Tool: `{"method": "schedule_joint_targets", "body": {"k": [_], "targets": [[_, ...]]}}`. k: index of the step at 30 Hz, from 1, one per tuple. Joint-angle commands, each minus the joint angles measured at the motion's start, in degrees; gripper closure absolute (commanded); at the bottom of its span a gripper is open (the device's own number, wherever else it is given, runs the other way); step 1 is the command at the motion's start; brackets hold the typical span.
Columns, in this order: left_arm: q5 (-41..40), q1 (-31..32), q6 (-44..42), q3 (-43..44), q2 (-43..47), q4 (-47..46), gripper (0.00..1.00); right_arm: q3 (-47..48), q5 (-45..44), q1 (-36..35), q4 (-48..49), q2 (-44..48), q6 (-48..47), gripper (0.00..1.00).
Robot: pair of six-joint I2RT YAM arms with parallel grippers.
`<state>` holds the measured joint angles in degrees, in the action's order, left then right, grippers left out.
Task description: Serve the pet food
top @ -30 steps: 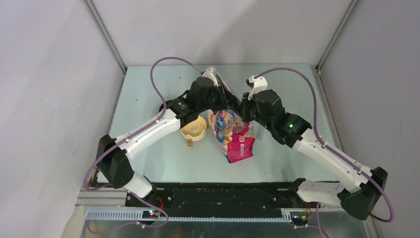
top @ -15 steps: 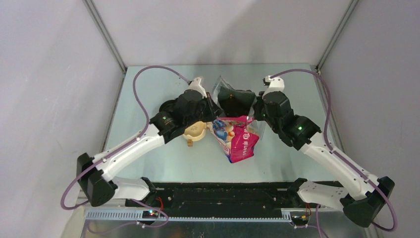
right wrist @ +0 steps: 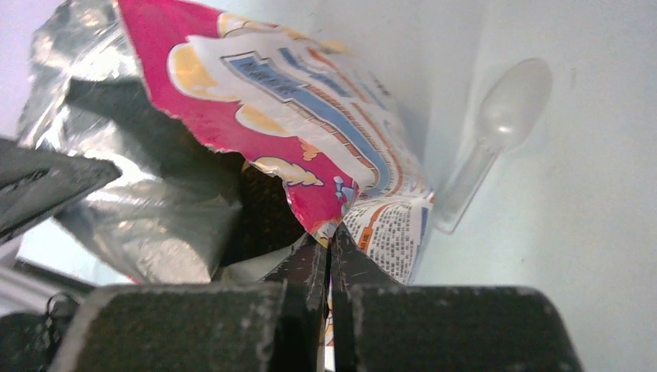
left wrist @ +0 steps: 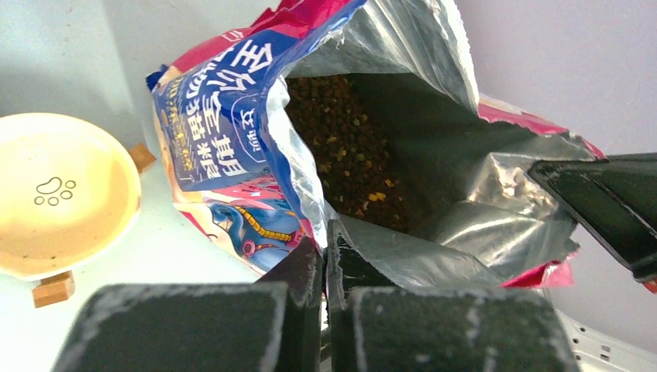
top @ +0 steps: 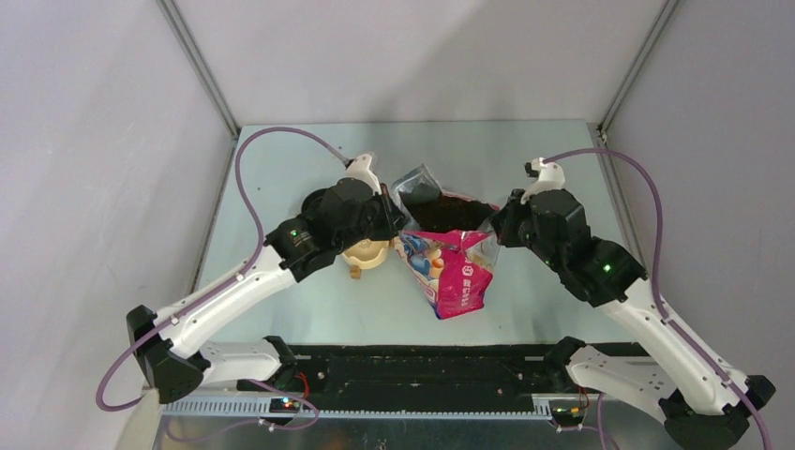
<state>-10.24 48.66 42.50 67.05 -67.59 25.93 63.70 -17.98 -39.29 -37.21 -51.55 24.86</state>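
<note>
My left pincer (left wrist: 326,252) and right pincer (right wrist: 330,249) clamp the glossy blue-and-pink bag (top: 457,277) open; slipping foil could spill dark brown kibble (left wrist: 341,147).

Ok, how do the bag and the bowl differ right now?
The bag holds the dark kibble; the bowl looks empty. The bag's mouth is pinched open by the left tool and the right tool; no tool holds the bowl. The bag is glossy blue and pink with a foil lining; the bowl is plain cream with a paw print. Both sit side by side on the table.
</note>
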Motion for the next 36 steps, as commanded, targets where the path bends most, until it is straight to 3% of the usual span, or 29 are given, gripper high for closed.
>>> {"method": "schedule_joint_targets", "body": {"k": [1,6,8,9,10,11,12,14,15,18,20,25,29,31,36], "targets": [[-11.07,-2.29,-6.56,4.66,3.68,2.58,1.0,2.45,5.71,1.78,1.43,5.86,-3.58,1.0],[-7.47,-2.26,-7.9,6.22,1.64,1.69,1.0,2.43,16.89,-0.26,5.05,4.8,-6.6,1.0],[-5.83,-2.28,-8.41,6.47,1.48,1.41,0.96,2.4,18.87,-0.68,5.72,4.24,-7.0,0.91],[-4.65,-2.29,-9.0,6.41,1.54,1.1,0.84,2.39,19.04,-0.72,5.96,3.95,-7.23,0.86],[-3.97,-2.27,-9.4,6.2,1.79,0.81,0.76,2.39,19.21,-0.71,6.37,3.89,-7.97,0.73],[-2.01,-2.28,-10.45,5.88,2.04,-0.29,0.54,2.35,19.03,-0.62,6.67,3.93,-8.29,0.66],[-0.94,-2.27,-10.92,4.97,2.78,-0.98,0.46,2.37,18.35,-0.53,7.21,4.05,-8.46,0.52],[2.11,-2.26,-12.45,2.99,4.36,-3.43,0.08,2.37,16.73,-0.31,7.98,4.57,-8.16,0.33],[3.72,-2.32,-12.75,2.51,5.0,-4.8,0.04,2.32,16.43,-0.08,8.23,4.93,-8.07,0.28],[4.75,-2.31,-13.66,1.52,7.15,-5.33,0.01,2.3,16.4,0.2,9.48,5.82,-7.73,0.06],[3.96,-2.29,-13.88,1.25,8.07,-5.13,0.01,2.34,15.26,0.46,10.04,6.74,-7.16,0.01],[-2.12,-2.26,-13.46,-2.31,12.96,-3.99,0.01,2.02,5.94,2.55,9.22,9.2,-2.62,0.01],[-12.92,-2.27,-11.48,-8.76,20.52,-2.23,0.01,0.65,-10.15,5.81,6.48,9.35,2.11,0.01],[-18.76,-2.26,-9.86,-11.54,24.43,0.69,0.01,0.52,-13.3,8.88,4.4,8.47,3.34,0.01],[-33.73,-2.29,-1.16,-17.22,31.97,12.09,0.01,-2.09,-7.48,20.86,1.2,3.54,6.59,0.01]]}}
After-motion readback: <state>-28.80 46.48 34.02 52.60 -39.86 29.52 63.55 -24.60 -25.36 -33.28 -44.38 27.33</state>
